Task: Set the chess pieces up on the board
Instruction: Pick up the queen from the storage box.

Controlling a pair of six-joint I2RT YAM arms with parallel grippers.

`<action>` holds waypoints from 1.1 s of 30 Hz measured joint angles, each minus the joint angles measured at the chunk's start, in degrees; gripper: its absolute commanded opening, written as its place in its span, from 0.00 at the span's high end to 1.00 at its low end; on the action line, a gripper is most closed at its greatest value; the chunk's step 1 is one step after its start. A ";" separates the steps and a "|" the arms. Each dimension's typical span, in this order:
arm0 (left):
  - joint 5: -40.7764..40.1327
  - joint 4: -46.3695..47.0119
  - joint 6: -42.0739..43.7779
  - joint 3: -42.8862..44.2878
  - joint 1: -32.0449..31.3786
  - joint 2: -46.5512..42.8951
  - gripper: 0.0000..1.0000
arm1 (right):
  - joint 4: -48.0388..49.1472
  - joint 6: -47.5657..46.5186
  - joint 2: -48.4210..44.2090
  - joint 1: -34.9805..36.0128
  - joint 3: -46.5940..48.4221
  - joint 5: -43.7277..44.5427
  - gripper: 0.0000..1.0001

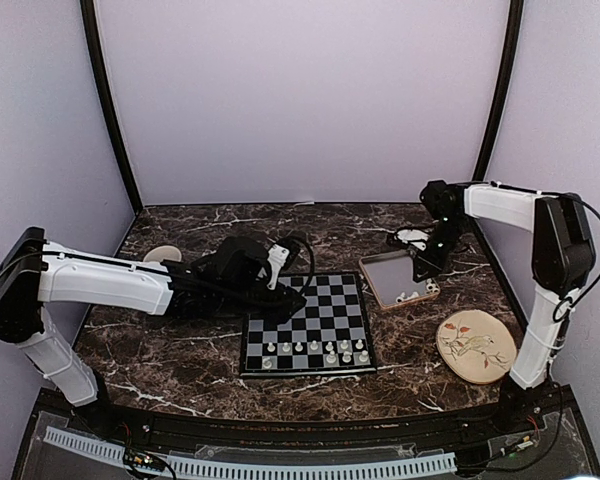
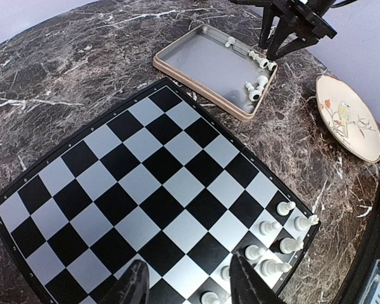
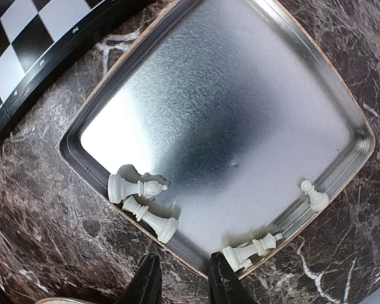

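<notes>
Board – flat black/light-grey check with a thin black rim, laid on the dark marble table. Small cream chess pieces are stood upright in the board's two near rows. Further pieces are seen lying along the walls of the metal tray, just off the board's far-right corner. Left gripper is held over the board's left edge — jaws parted, nothing between them. Right gripper is held at the tray rim, jaws slightly apart, empty.

The left arm and the right arm both wear smooth white shells with chunky black joints. A thin black cable loops by the left wrist; the fingers are matte black.
</notes>
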 measured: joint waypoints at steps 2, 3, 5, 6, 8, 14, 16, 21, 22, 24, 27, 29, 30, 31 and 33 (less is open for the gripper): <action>0.20 0.37 -0.37 -0.44 0.00 0.00 0.55 | -0.94 -4.57 0.52 0.13 0.68 0.04 0.73; 0.39 0.55 -0.55 -0.59 0.00 0.00 0.55 | -1.31 -6.67 0.72 0.24 0.79 0.17 0.73; 0.81 0.72 -0.98 -0.79 -0.02 0.00 0.55 | -1.92 -10.40 1.40 0.48 0.87 0.74 0.73; 1.01 0.81 -1.14 -0.85 0.00 0.00 0.55 | -2.23 -12.33 1.88 0.70 0.98 1.36 0.73; 1.16 0.94 -1.40 -0.87 -0.02 0.00 0.56 | -2.62 -15.21 3.04 1.18 1.05 2.29 0.73; 1.31 1.66 -1.99 -0.87 -0.02 0.00 0.56 | -3.19 -20.35 6.19 2.80 1.62 4.61 0.73; 1.33 1.70 -2.08 -0.87 0.00 0.00 0.56 | -3.26 -21.18 6.67 3.10 1.62 5.01 0.73; 1.46 1.88 -2.49 -0.90 0.00 0.00 0.56 | -3.26 -22.25 7.28 3.58 1.62 5.90 0.73; 1.46 1.92 -2.49 -0.90 0.00 0.00 0.56 | -3.26 -22.38 7.39 3.63 1.62 6.14 0.73; 1.49 1.97 -2.58 -0.90 0.00 0.02 0.56 | -3.26 -22.60 7.41 3.67 1.62 6.38 0.73; 1.51 2.01 -2.73 -0.90 -0.02 0.20 0.56 | -3.28 -22.99 7.48 3.76 1.62 6.80 0.72; 1.51 2.08 -2.84 -0.94 0.00 0.33 0.56 | -3.50 -23.26 7.69 3.76 1.62 7.10 0.72; 1.53 2.12 -2.91 -1.03 -0.02 0.33 0.56 | -3.45 -23.41 8.07 3.80 1.62 7.39 0.72; 1.53 2.29 -2.93 -1.16 0.00 0.33 0.56 | -3.43 -23.47 8.48 3.80 1.60 7.61 0.72; 1.55 2.43 -2.99 -1.29 0.00 0.33 0.56 | -3.61 -23.61 8.72 3.80 1.60 7.74 0.72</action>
